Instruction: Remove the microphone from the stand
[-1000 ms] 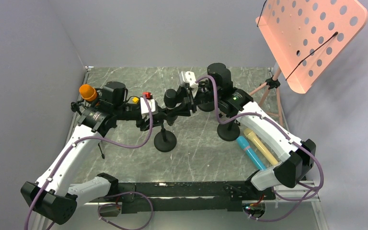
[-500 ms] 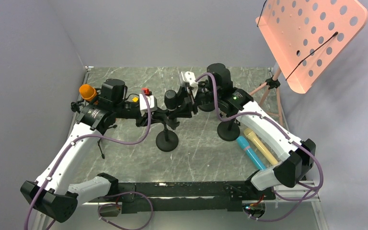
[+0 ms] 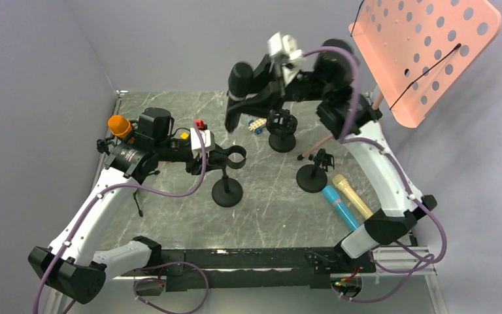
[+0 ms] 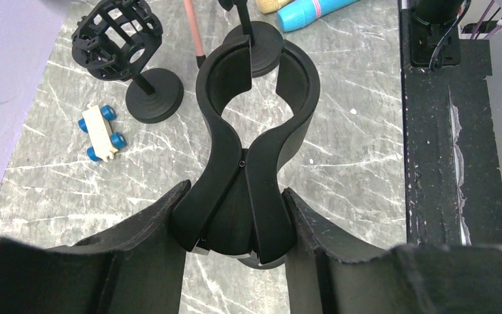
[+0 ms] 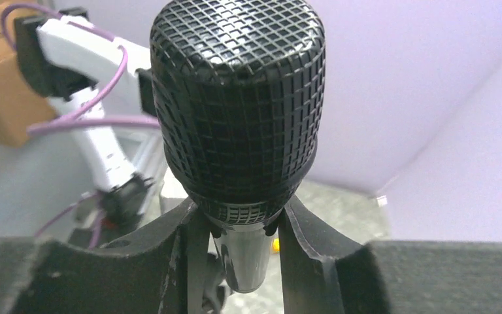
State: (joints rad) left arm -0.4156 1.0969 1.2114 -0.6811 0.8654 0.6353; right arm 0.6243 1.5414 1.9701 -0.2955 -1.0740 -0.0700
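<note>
The black microphone [image 3: 238,88] hangs in the air above the back of the table, mesh head up, clear of the stand. My right gripper [image 3: 271,82] is shut on its body just under the head. In the right wrist view the microphone [image 5: 238,98] fills the frame between the fingers of my right gripper [image 5: 238,222]. The stand [image 3: 227,191] is at mid-table with its clip [image 3: 236,156] holding nothing. My left gripper [image 3: 210,156] is opening on that clip's levers. In the left wrist view the clip [image 4: 235,176] sits in my left gripper [image 4: 235,216].
A shock-mount stand [image 3: 282,127] and a small toy car [image 3: 257,124] sit at the back. Another stand [image 3: 314,175], a blue microphone [image 3: 341,208] and a yellow one [image 3: 356,199] lie at right. An orange microphone [image 3: 119,124] is at left. A pink music stand [image 3: 425,49] overhangs the back right.
My right arm has risen and swung back, carrying the microphone up out of the clip. The left gripper has stayed on the clip, which now stands with nothing in it.
</note>
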